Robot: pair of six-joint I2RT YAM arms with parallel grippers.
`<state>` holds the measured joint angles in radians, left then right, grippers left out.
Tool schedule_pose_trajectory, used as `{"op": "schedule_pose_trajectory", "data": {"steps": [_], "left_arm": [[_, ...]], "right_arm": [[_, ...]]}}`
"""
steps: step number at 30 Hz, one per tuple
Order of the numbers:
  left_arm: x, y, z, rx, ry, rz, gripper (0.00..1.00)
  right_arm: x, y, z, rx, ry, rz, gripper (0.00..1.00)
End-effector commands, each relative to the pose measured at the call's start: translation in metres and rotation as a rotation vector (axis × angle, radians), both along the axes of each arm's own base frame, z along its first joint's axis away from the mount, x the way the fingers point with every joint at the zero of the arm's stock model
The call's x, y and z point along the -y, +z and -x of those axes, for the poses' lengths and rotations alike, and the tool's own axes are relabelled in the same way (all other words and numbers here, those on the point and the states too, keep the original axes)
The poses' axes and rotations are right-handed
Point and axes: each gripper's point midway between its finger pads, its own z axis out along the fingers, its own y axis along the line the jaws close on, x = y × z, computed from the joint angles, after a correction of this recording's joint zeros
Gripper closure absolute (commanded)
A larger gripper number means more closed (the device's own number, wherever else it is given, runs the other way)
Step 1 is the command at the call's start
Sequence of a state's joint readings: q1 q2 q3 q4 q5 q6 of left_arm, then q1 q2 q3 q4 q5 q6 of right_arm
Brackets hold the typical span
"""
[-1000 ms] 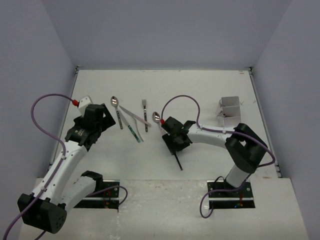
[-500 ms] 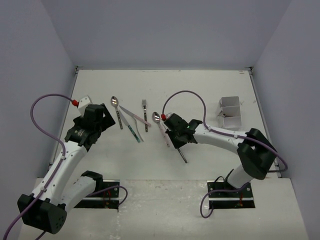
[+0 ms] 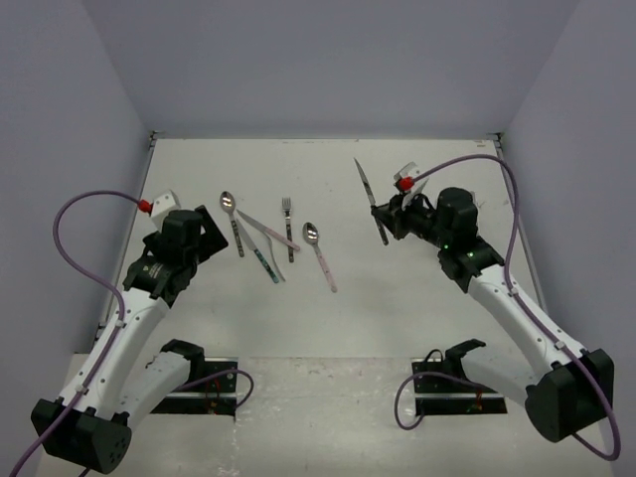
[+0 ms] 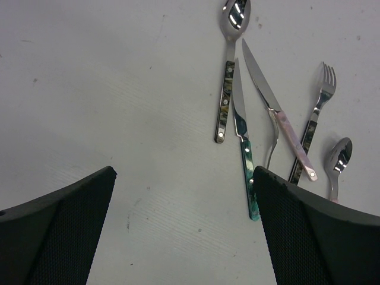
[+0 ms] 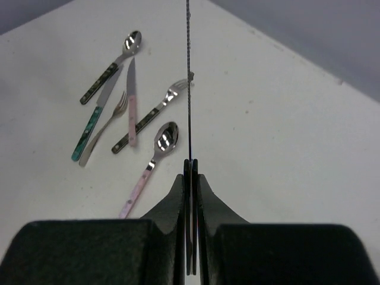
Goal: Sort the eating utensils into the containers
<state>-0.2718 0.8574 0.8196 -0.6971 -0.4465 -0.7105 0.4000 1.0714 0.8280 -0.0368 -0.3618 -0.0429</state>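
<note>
My right gripper (image 3: pixel 390 219) is shut on a dark-handled knife (image 3: pixel 370 199) and holds it above the table at the right, blade pointing to the back left. In the right wrist view the knife (image 5: pixel 188 77) shows edge-on between the closed fingers (image 5: pixel 178 196). The other eating utensils lie left of centre: a dark-handled spoon (image 3: pixel 233 221), a teal-handled knife (image 3: pixel 263 260), a pink-handled knife (image 3: pixel 270 230), two forks (image 3: pixel 289 227) and a pink-handled spoon (image 3: pixel 320 253). My left gripper (image 3: pixel 204 234) hovers open just left of them, nothing between its fingers (image 4: pixel 309 237). The right arm hides the containers.
The raised rim (image 3: pixel 328 137) runs along the table's back edge, with grey walls on all three sides. A small white camera mount sits on top of the left gripper. A purple cable (image 3: pixel 467 161) loops over the right wrist.
The right gripper closed on the dark-handled knife near the table's middle, lifted it and swung it right and back. The left arm has barely moved.
</note>
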Motion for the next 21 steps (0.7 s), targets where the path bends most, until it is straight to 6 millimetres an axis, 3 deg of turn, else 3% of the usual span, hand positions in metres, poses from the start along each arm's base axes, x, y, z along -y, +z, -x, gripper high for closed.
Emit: {"op": "schedule_pose_trajectory", "data": {"steps": [1,5,6,8,9,11,13,17,21], "left_arm": [[0.005,0.005,-0.004,0.025,-0.025,0.01,0.0],[0.004,0.009,-0.004,0.042,-0.017,0.02,0.0],[0.004,0.011,-0.004,0.046,-0.015,0.018,0.0],[0.004,0.012,-0.004,0.046,-0.014,0.016,0.0],[0.004,0.015,-0.005,0.051,-0.013,0.018,0.0],[0.002,0.017,-0.008,0.051,0.0,0.008,0.0],[-0.002,0.02,-0.01,0.049,0.018,-0.007,0.0],[-0.006,0.019,-0.013,0.036,0.042,-0.029,0.0],[-0.003,0.014,-0.022,0.051,0.047,-0.021,0.0]], "right_arm": [[-0.012,0.079,0.007,0.466,0.233,0.005,1.0],[0.025,0.109,-0.012,0.551,0.217,0.065,1.0],[0.046,0.129,-0.023,0.598,0.175,0.069,1.0],[0.057,0.133,-0.034,0.61,0.199,0.098,1.0],[0.07,0.153,-0.043,0.651,0.167,0.132,1.0],[0.091,0.158,-0.057,0.64,0.156,0.181,1.0],[0.105,0.156,-0.061,0.627,0.153,0.202,1.0],[0.115,0.148,-0.058,0.64,0.188,0.224,1.0],[0.128,0.121,-0.05,0.569,0.245,0.165,1.0]]}}
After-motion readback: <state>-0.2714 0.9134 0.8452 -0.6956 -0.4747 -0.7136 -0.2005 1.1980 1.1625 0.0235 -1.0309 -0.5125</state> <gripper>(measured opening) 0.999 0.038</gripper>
